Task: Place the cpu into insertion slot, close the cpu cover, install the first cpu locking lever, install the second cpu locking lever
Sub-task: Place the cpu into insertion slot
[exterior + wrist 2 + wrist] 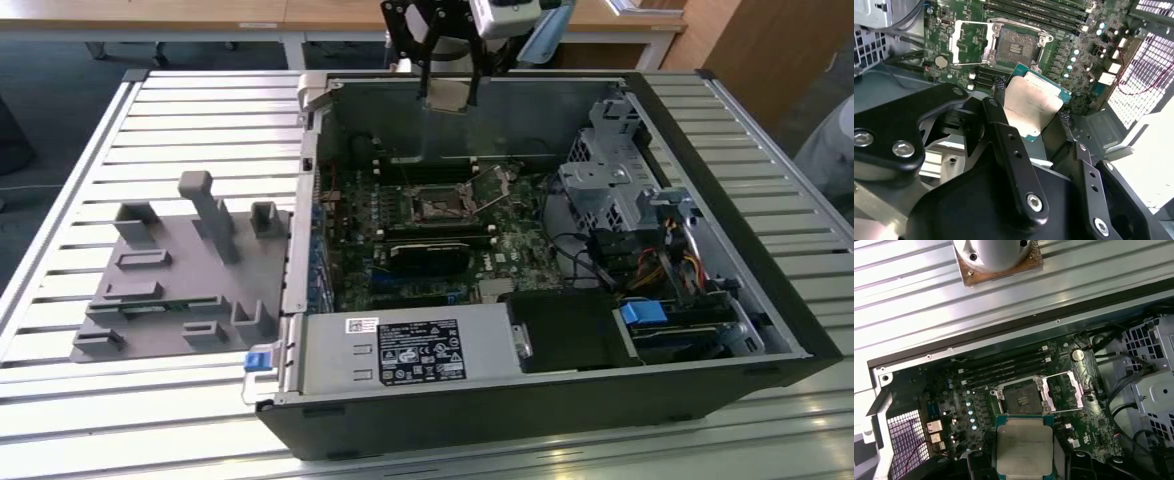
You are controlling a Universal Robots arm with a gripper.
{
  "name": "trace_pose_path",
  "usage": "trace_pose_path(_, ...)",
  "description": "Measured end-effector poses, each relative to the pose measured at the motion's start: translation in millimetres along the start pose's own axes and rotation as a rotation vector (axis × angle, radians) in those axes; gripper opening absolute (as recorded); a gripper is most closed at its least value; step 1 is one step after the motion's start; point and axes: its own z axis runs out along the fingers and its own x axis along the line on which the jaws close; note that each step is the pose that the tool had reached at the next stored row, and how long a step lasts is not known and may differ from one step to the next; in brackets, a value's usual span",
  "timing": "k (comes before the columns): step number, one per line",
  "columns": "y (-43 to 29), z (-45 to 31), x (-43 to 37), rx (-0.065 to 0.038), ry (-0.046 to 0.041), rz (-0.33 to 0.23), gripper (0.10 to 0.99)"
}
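My gripper (449,88) hangs above the inside of the open computer case (747,260) and is shut on the cpu (450,97), a flat square chip with a silvery top. In both wrist views the black fingers (999,115) clamp two opposite edges of the cpu (1031,102) (1023,442). Below it, on the green board, the insertion slot (434,205) (1014,47) (1021,400) lies bare and dark. The cpu cover (970,42) (1063,390) is swung open beside the slot. My gripper (1031,107) (1024,462) is well above the board, apart from the slot.
A black rectangular block (427,255) sits on the board near the slot. Memory slots (1004,367) run along the slot's other side. A drive cage (614,190), cables (667,265) and a power supply (400,350) crowd the case. A grey fixture (187,265) rests on the slatted table.
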Motion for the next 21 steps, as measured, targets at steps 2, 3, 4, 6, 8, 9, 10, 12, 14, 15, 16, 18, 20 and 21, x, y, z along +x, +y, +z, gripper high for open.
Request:
trace_pose_path(2,0.0,0.1,0.0,0.000,-0.0016,0.019,0.541)
trace_pose_path(3,0.0,0.2,0.0,-0.001,-0.0024,0.028,0.541)
trace_pose_path(4,0.0,0.2,0.0,-0.001,-0.0032,0.037,0.541)
trace_pose_path(6,0.0,0.3,0.0,-0.001,-0.0049,0.056,0.541)
trace_pose_path(8,0.0,0.4,0.0,-0.002,-0.0066,0.075,0.541)
trace_pose_path(9,0.0,0.5,0.0,-0.002,-0.0074,0.084,0.541)
trace_pose_path(10,0.0,0.5,0.0,-0.002,-0.0082,0.093,0.541)
trace_pose_path(12,0.0,0.6,0.0,-0.002,-0.0099,0.113,0.541)
trace_pose_path(14,0.1,0.7,0.0,-0.003,-0.0115,0.131,0.541)
trace_pose_path(15,0.1,0.7,0.0,-0.003,-0.0123,0.140,0.541)
trace_pose_path(16,0.1,0.8,0.0,-0.003,-0.0131,0.149,0.541)
trace_pose_path(18,0.2,0.9,0.1,-0.003,-0.0151,0.171,0.541)
trace_pose_path(20,0.2,1.0,0.1,-0.003,-0.0171,0.193,0.541)
trace_pose_path(21,0.3,1.1,0.1,-0.003,-0.0182,0.204,0.541)
